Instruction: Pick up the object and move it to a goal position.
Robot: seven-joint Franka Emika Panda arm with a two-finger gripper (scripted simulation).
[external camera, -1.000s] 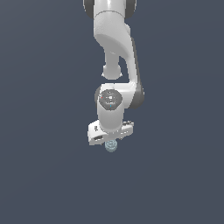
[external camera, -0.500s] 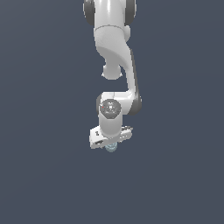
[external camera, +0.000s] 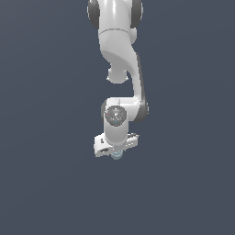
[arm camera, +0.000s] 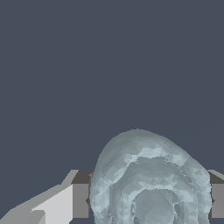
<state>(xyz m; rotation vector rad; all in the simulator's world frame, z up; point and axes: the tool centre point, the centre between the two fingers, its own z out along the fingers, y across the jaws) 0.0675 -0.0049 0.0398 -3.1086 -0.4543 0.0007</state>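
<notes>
The object (external camera: 117,155) is a small pale blue-grey round piece peeking out under the white gripper (external camera: 116,154) in the exterior view. Most of it is hidden by the gripper body. In the wrist view the object (arm camera: 151,183) fills the space between the two fingers (arm camera: 81,199), its concentric rings facing the camera. The gripper (arm camera: 148,199) is shut on it, one finger pressed to each side. The white arm (external camera: 120,59) hangs down from the top of the exterior view.
A plain dark grey-blue surface (external camera: 46,137) fills the view all around the arm. No other objects, containers or edges show.
The gripper has shifted slightly lower over the object in the exterior view, and the arm's upper links have straightened a little. The grip is new.
</notes>
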